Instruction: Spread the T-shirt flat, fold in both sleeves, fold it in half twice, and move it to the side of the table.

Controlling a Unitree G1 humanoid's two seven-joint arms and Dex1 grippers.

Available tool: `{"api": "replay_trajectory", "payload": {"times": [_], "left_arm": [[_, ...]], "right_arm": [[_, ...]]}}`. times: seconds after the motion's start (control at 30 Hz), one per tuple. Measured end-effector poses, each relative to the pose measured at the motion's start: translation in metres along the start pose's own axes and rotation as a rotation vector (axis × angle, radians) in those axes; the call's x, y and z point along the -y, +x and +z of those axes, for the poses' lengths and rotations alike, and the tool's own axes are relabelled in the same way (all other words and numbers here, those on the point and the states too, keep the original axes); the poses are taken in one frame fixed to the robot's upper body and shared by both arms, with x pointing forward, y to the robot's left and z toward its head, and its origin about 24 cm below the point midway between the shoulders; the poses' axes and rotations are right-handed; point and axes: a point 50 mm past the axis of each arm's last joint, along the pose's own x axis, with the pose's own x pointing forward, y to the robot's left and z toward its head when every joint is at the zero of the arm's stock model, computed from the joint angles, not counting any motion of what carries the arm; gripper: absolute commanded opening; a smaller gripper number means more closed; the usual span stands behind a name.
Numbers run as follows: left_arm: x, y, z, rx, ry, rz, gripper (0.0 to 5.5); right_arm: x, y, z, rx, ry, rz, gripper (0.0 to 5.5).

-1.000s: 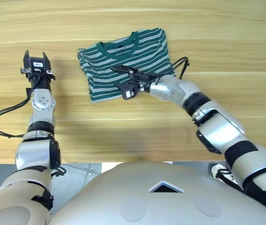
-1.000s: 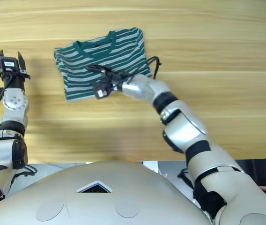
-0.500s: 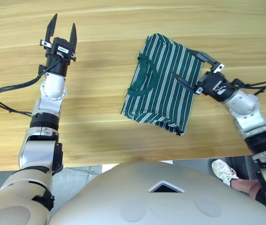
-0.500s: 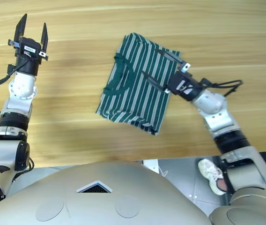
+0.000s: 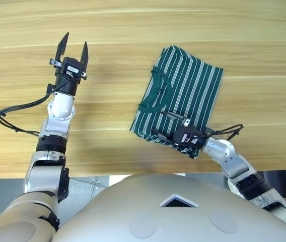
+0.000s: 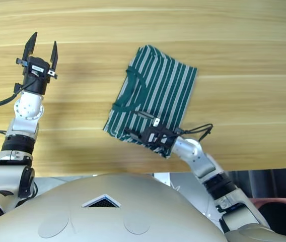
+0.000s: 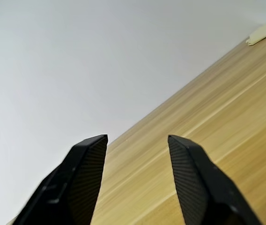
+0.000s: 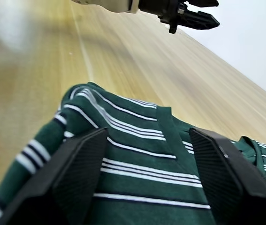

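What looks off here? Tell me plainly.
The shirt lies askew to the table's grain, and its near edge humps up between the right gripper's open jaws instead of lying flat. Nothing else stands out.

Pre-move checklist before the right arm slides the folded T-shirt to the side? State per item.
1. T-shirt folded compact: ok, a striped rectangle with the collar showing.
2. T-shirt wholly on the table: ok, but its near corner is close to the front edge.
3. right gripper open: ok, fingers spread over the shirt's near edge.
4. Fabric clamped: not ok, nothing is gripped.
5. left gripper clear: ok, open, off to the shirt's left.
6. Lower layers tidy: cannot tell.
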Motion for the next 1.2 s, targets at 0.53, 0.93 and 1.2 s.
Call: {"api": "replay_trajectory", "payload": {"times": [0.53,0.93,1.2], "left_arm": [[0.039,0.006,0.021,0.134,-0.017,-0.225,2.39],[0.188,0.052,0.094,0.423,0.225,-1.034,2.39],[0.172,0.05,0.076,0.422,0.342,-1.026,2.39]], "right_arm": [[0.045,-0.002,0.032,0.302,0.071,-0.186,3.22],[0.107,-0.05,0.068,0.555,0.404,-0.48,3.22],[0.103,-0.043,0.056,0.449,0.313,-0.485,3.22]]}}
